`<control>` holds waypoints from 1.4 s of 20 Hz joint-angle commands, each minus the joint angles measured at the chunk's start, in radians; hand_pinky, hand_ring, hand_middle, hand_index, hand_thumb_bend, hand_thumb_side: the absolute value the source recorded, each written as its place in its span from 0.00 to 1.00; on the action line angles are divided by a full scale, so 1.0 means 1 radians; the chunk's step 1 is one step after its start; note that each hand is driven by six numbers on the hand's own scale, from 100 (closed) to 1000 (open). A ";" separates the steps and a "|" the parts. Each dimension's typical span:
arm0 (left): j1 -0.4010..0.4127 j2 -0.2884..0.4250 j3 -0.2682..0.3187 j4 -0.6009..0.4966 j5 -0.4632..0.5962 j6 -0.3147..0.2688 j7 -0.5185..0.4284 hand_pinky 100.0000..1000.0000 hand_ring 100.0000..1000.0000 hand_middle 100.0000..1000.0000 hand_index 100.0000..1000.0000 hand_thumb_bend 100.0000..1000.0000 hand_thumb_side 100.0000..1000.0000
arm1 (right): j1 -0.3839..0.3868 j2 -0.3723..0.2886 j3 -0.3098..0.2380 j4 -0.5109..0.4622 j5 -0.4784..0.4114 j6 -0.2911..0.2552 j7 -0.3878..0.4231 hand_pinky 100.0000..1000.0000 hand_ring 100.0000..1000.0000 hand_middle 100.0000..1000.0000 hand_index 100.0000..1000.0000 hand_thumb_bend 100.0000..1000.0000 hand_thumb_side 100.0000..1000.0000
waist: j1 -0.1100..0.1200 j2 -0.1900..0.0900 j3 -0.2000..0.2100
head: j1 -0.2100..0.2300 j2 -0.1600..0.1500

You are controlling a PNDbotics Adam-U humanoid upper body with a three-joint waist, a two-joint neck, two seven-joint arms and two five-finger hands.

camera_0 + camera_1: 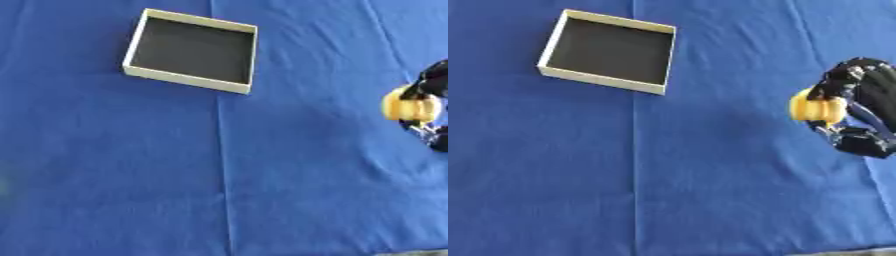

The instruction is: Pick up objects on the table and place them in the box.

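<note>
A: From the left, we see the box first: a shallow square tray with pale walls and a dark floor, lying empty on the blue cloth of the desk, toward the far left.

B: And well apart from it, at the right edge, our right hand has its fingers curled round a small yellow object. It looks rounded and ribbed, like stacked rings; we cannot say more of what it is.

A: How do we judge it will handle?

B: Light, we think, since it sits easily in the fingers. It looks like smooth plastic or rubber, so perhaps a little slippery. The ribs should help, giving the fingers grooves to sit in. Holding it across the middle, as we do now, seems the sensible place.

A: Fragile?

B: We doubt it; it looks sturdy enough to drop from low over the box.

A: And our left hand?

B: It shows in neither view.
</note>
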 commanded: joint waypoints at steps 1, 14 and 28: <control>-0.032 0.004 -0.009 -0.016 0.006 -0.012 -0.007 0.92 0.72 0.70 0.87 0.00 0.53 | -0.062 -0.070 -0.009 -0.007 -0.070 -0.009 0.016 0.74 0.58 0.35 0.54 0.00 0.00 | -0.008 -0.019 0.019 | -0.028 -0.008; -0.110 -0.026 -0.056 -0.016 0.041 -0.057 -0.054 0.92 0.72 0.70 0.87 0.00 0.53 | -0.323 -0.089 0.041 -0.007 -0.257 0.071 0.128 0.74 0.57 0.37 0.56 0.00 0.00 | -0.077 0.007 0.203 | -0.234 -0.060; -0.165 -0.046 -0.060 -0.016 0.056 -0.099 -0.057 0.93 0.72 0.70 0.87 0.00 0.53 | -0.433 -0.056 0.076 -0.007 -0.324 0.192 0.071 0.76 0.59 0.40 0.61 0.00 0.00 | -0.165 0.060 0.413 | -0.387 -0.106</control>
